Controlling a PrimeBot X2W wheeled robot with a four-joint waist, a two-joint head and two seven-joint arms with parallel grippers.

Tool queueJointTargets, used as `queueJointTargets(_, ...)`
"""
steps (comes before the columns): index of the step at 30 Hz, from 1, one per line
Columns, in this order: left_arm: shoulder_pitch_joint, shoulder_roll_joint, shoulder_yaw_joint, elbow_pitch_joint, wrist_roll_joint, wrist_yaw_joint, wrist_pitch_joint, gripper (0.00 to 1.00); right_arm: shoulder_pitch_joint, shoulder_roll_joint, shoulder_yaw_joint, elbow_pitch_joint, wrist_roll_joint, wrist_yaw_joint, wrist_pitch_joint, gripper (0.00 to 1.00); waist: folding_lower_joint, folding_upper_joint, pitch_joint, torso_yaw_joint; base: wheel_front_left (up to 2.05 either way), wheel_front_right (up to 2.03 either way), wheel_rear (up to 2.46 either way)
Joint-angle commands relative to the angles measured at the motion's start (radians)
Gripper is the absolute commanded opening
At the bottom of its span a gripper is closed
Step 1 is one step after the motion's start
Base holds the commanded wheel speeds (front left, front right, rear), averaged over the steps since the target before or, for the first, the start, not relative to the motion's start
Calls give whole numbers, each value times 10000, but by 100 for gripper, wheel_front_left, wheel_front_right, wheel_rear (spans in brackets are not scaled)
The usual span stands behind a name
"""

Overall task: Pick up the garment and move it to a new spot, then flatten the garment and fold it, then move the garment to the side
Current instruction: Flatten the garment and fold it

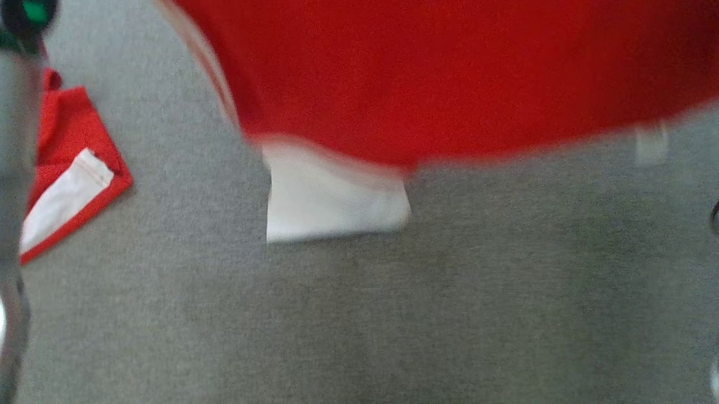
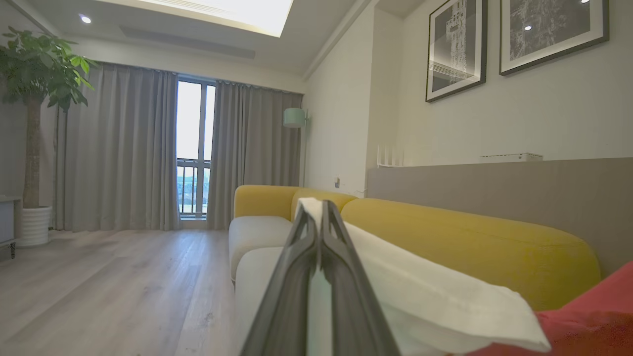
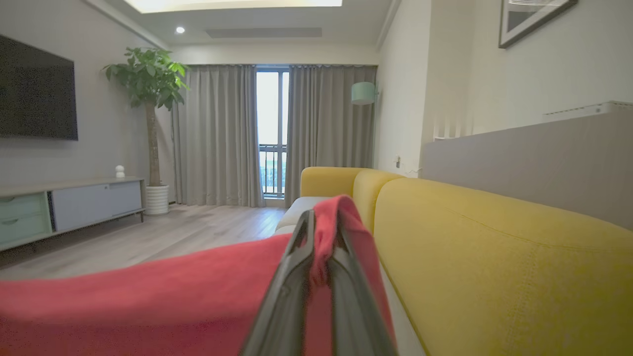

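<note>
Now | left hand (image 2: 321, 210), right hand (image 3: 324, 217) clamped on garment (image 1: 450, 60) | it spans between them

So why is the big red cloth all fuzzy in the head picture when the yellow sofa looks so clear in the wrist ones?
Head view: the red garment is smeared, probably by motion, and its edges and white flap are soft. Left wrist view: the yellow sofa is crisp, and the window glares white. Right wrist view: the sofa is sharp, and the garment near the lens is slightly soft.
</note>
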Motion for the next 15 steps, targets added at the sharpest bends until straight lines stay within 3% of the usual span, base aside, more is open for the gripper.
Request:
queueJointTargets(1,-1024,560,189,115,186,-64,-307,0,-832,-101,224,281,-217,75,-356,0,-5,0,608,326,0,0,0)
queueJointTargets(8,-3115,435,-283,2437,130,-133,-1982,0,-3231,-370,263,3384,-871,75,-2440,0,-5,0,820,785,0,0,0)
queueJointTargets(15,-3346,306,-1241,3586,-523,-144,-2879,0,-3273,-503,131,5178,-1146,75,-3148,0,-5,0,1099,1031,0,0,0)
